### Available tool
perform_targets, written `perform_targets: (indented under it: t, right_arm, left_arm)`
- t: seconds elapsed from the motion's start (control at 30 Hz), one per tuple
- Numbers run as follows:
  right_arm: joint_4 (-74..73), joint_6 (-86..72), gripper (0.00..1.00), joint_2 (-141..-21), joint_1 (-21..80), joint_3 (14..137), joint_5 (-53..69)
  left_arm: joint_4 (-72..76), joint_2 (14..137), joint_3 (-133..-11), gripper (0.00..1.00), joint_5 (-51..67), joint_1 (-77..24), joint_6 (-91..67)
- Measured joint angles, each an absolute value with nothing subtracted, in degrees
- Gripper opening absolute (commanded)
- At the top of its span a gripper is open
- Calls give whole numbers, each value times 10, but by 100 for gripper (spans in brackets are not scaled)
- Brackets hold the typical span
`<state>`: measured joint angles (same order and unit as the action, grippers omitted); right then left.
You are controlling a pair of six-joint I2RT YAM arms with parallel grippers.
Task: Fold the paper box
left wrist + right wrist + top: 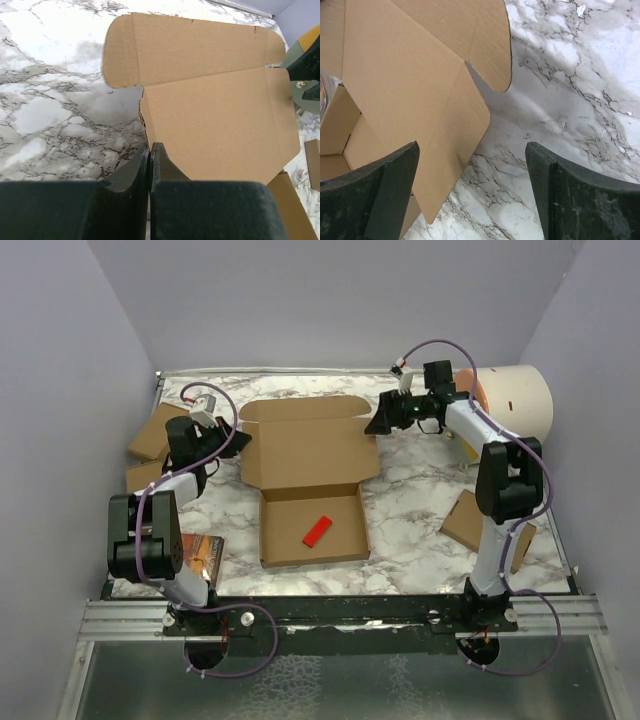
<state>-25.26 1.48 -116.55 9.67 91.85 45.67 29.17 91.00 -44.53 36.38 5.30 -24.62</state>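
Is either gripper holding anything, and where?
Left gripper is shut, tips at the left edge of the box lid; a pinch cannot be told. Right gripper open, holding nothing.

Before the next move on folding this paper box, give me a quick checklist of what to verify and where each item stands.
1. Lid of the paper box open and folded back: ok.
2. Right gripper open at the lid's right edge: ok.
3. Left gripper shut at the lid's left edge; actually pinching cardboard: cannot tell.
4. Tray empty before closing: not ok, a red block lies inside.
5. Smaller cardboard boxes apart from the paper box: ok.
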Motion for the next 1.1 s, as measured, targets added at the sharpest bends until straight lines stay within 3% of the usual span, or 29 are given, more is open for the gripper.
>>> perform_targets:
  t: [0.23, 0.5, 0.67, 0.77, 1.1]
  right_arm:
    - [-252, 7, 59, -1176, 96, 935, 487]
    - [-254, 3, 46, -1189, 97, 949, 543]
    - [-254, 1, 17, -1189, 96, 950, 567]
    - [-254, 4, 7, -1189, 96, 950, 579]
    - [-260, 29, 1, -1180, 97, 964, 579]
  left_arm:
    - [343, 896, -421, 0, 365, 53, -245]
    - [385, 894, -416, 0, 371, 53, -246]
    - [409, 894, -411, 0, 380, 53, -249]
    - [416, 892, -408, 0, 382, 53, -249]
    - [419, 891, -412, 1, 385, 53, -271]
